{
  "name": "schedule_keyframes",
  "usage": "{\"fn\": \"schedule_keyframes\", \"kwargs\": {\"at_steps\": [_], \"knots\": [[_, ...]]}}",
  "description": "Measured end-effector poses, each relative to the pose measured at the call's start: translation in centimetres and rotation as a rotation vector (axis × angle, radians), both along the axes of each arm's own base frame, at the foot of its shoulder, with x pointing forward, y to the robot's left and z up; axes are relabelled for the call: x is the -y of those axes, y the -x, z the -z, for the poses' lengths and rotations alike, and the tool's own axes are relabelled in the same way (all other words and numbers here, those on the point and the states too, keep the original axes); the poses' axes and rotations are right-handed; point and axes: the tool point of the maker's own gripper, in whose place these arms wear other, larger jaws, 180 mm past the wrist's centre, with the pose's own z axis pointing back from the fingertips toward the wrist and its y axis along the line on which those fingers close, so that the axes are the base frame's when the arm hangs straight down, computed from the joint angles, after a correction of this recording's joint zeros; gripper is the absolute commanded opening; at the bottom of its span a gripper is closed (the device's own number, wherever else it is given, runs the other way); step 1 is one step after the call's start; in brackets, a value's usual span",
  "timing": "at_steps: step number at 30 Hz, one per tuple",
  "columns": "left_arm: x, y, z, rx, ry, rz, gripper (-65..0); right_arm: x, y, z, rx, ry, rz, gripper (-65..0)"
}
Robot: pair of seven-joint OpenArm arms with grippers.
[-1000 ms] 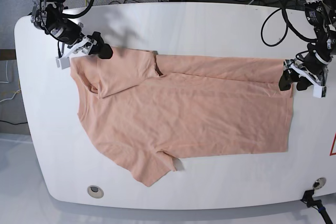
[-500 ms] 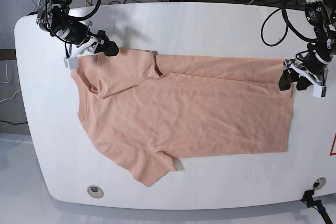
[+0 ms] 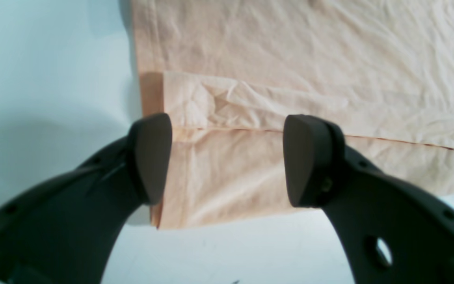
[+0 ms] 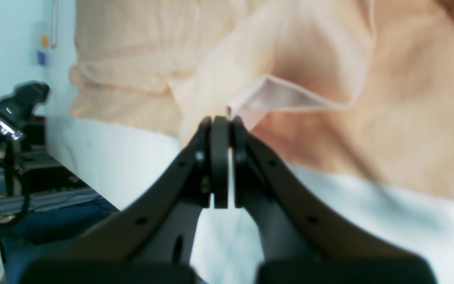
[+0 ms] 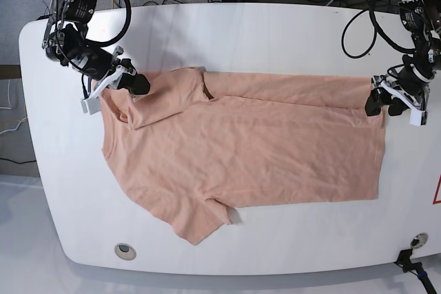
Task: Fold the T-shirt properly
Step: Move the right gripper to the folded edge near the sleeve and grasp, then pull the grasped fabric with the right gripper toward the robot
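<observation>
T-shirt [image 5: 241, 149]: peach-pink, spread flat over the middle of the white table [image 5: 275, 32] in the base view, collar end toward the left of the frame, hem toward the right. Its upper long edge is folded over onto the body, and the upper sleeve lies folded in near the upper left.

Left gripper [image 3: 227, 165]: at the right edge of the base view [image 5: 386, 103], by the hem corner of the shirt. In the left wrist view the jaws stand wide apart, with the folded hem corner showing between them. Nothing is pinched. Whether the pads [image 3: 150, 157] rest on the cloth or hang above it cannot be told.

Folded edge [image 3: 290, 128]: runs across the left wrist view from pad to pad and on to the right edge of the frame; wrinkled cloth lies above it, a smoother layer below.

Right gripper [image 4: 221, 130]: at the upper left of the base view [image 5: 134, 84], at the shoulder and sleeve area near the collar. In the right wrist view the jaws are pressed together, tips against the cloth. A thin fold of fabric [image 4: 290, 94] rises right behind the tips; the view is blurred, so whether cloth is caught between them cannot be told.

Lower sleeve [image 5: 200, 222]: lies flat at the lower centre-left of the base view, well apart from both grippers.
</observation>
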Motion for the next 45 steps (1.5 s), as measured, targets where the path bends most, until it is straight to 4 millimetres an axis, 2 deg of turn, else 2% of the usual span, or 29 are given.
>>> {"fn": "schedule_keyframes", "kwargs": {"at_steps": [3, 7, 11, 13, 17, 21, 25, 30, 33, 37, 39, 45], "knots": [[0.0, 0.0, 0.0, -0.001, -0.001, 0.000, -23.0, 0.0, -1.6, -1.2, 0.043, 0.001, -0.003, -65.0], [0.0, 0.0, 0.0, 0.000, 0.000, 0.000, -23.0, -0.4, -4.7, -3.6, 0.126, -0.028, 0.008, -65.0], [0.0, 0.1, 0.1, -0.003, -0.002, 0.000, -23.0, -0.8, -6.7, -2.7, 0.092, -0.093, 0.024, -65.0], [0.0, 0.1, 0.1, -0.002, 0.000, 0.000, -23.0, -1.0, -7.9, -3.0, 0.097, -0.118, 0.032, -65.0], [0.0, 0.1, 0.1, -0.002, -0.001, 0.000, -23.0, -3.3, -10.2, -3.9, 0.117, -0.211, 0.030, -65.0], [0.0, 0.1, 0.1, -0.003, -0.002, 0.000, -23.0, -4.9, -11.5, -4.4, 0.115, -0.269, 0.025, -65.0], [0.0, 0.1, 0.1, -0.004, -0.002, 0.000, -23.0, -5.3, -12.8, -4.0, 0.099, -0.314, 0.047, -65.0], [0.0, 0.1, 0.1, -0.004, -0.003, 0.000, -23.0, -4.6, -13.7, -4.0, 0.116, -0.334, 0.110, -37.3], [0.0, 0.1, 0.1, -0.004, -0.003, 0.000, -23.0, -4.6, -14.0, -4.3, 0.127, -0.336, 0.115, -26.4], [0.0, 0.1, 0.1, -0.004, -0.002, 0.000, -23.0, -4.4, -13.9, -4.2, 0.125, -0.331, 0.115, -25.4], [0.0, 0.1, 0.1, -0.004, -0.003, 0.000, -23.0, -3.5, -13.7, -4.0, 0.120, -0.309, 0.113, -25.4], [0.0, 0.1, 0.1, -0.002, -0.001, 0.001, -23.0, 2.1, -11.4, -4.1, 0.145, -0.128, 0.134, -25.4]]}}
